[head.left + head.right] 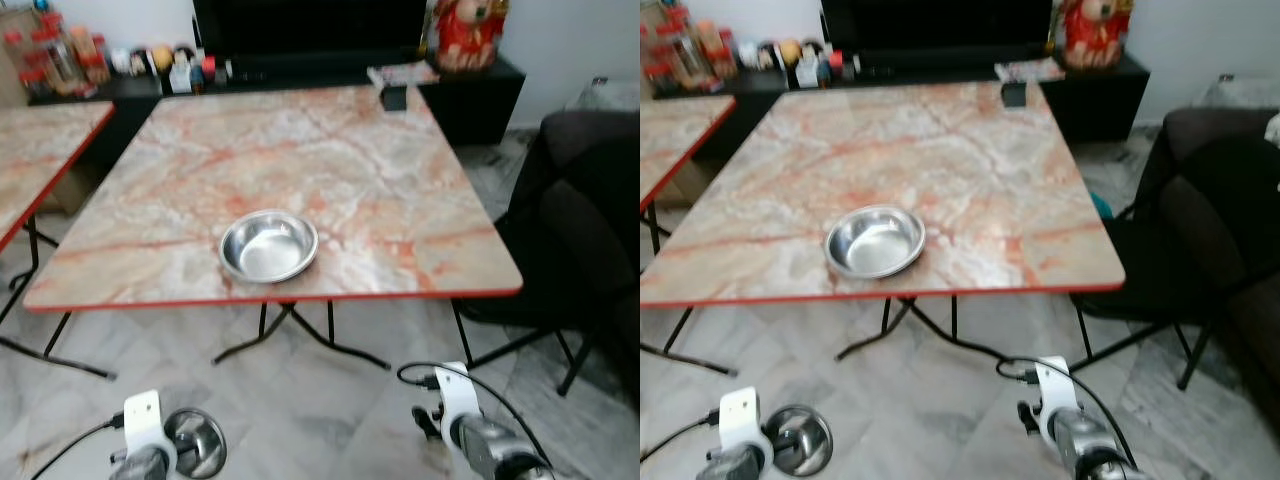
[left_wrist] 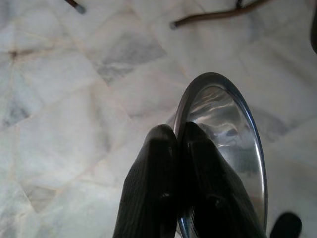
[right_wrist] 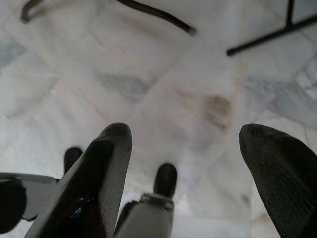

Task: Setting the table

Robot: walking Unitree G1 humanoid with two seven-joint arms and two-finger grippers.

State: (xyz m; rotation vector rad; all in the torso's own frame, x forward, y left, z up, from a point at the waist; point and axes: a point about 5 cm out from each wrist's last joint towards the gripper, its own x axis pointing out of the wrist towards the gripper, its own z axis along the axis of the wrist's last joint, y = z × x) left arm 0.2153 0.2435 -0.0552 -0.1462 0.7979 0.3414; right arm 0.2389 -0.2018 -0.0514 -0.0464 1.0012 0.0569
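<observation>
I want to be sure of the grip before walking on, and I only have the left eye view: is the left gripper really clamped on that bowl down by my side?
Observer: Yes. In the left wrist view the left gripper has its fingers closed on the rim of the held steel bowl, one finger on each side of the rim.
Operator: And the right gripper, is it carrying anything?
Observer: No. The right gripper is open over the marble floor, nothing between its fingers.
Operator: Any obstacle under it?
Observer: The right wrist view shows black table legs on the floor ahead of it.
</observation>
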